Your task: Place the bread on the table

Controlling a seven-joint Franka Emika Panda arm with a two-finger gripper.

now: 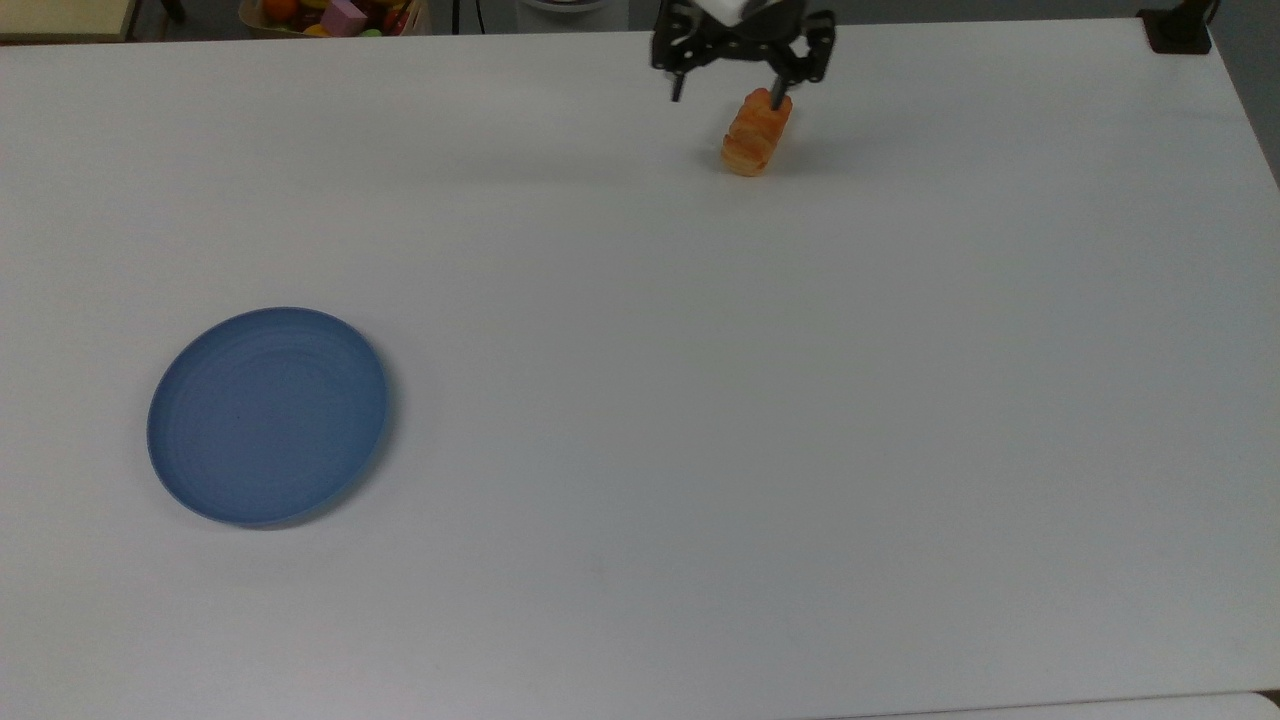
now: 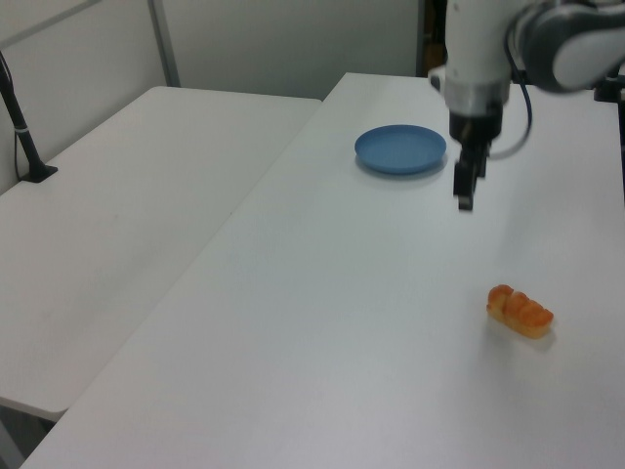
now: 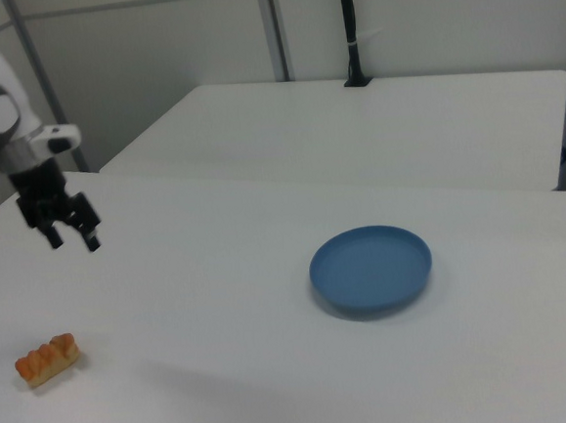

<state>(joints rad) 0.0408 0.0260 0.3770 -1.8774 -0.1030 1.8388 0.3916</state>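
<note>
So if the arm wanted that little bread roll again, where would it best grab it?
Probably across the middle, coming straight down from above. The bread lies flat on the table with nothing near it, long and narrow, so its two long sides are the easy faces to pinch. The gripper hangs open above the table, apart from the bread.
</note>
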